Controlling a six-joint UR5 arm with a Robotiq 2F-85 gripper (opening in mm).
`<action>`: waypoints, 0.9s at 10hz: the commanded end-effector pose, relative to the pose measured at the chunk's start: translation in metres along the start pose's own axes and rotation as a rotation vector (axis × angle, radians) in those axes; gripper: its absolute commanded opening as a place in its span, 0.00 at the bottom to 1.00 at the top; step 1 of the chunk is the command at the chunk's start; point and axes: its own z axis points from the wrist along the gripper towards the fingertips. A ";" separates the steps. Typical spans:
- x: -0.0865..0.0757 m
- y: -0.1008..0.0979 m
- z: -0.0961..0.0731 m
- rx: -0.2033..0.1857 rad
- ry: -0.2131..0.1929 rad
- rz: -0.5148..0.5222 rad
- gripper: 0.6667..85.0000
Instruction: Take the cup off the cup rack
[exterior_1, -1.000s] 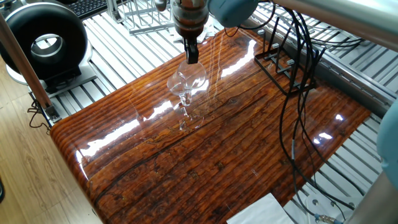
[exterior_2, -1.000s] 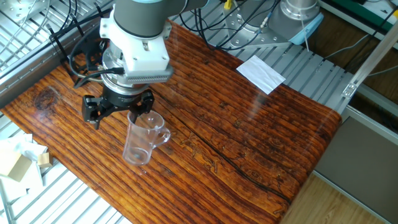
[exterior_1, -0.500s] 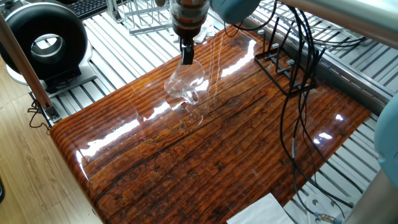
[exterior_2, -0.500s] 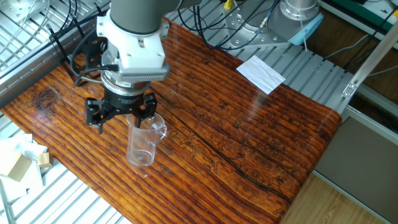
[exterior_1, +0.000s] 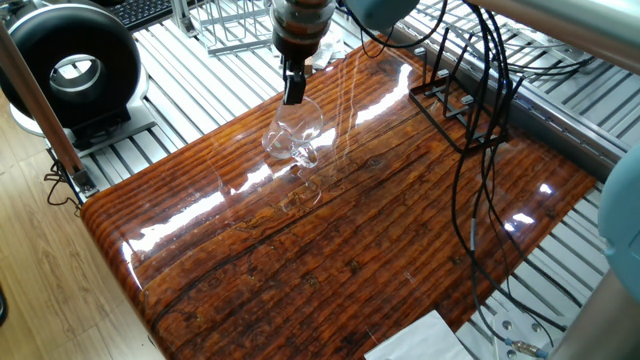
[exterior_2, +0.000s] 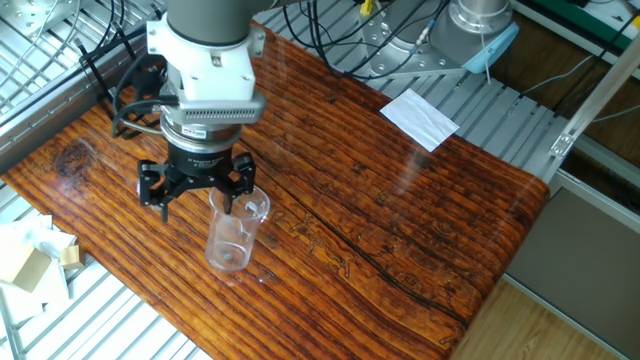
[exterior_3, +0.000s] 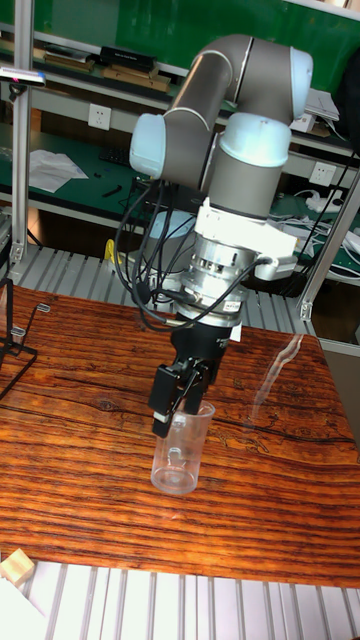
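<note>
The end effector (exterior_3: 184, 392) points down and its two fingers are open at the rim of the cup (exterior_3: 181, 450), one finger inside and one outside, so it is not closed on the cup. The cup is clear glass with a small handle (exterior_2: 257, 209) on its side. It stands up straight over the shiny brown wooden table (exterior_2: 400, 210), near the long edge. Whether its bottom touches the wood or hangs just above it cannot be told. The cup rack (exterior_1: 458, 110) is thin black wire and stands at the far end of the table, well apart from the cup. Black cables (exterior_1: 470, 200) hang down in front of the rack. A white sheet of paper (exterior_2: 420, 117) lies on the edge of the table. A round black thing (exterior_1: 70, 65) with a hole in it sits off the table at one corner.
</note>
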 end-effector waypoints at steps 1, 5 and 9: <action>-0.008 -0.001 -0.003 -0.014 -0.039 0.020 0.92; 0.003 -0.014 0.000 0.032 0.001 0.011 0.96; 0.029 -0.028 0.009 0.089 0.090 -0.033 1.00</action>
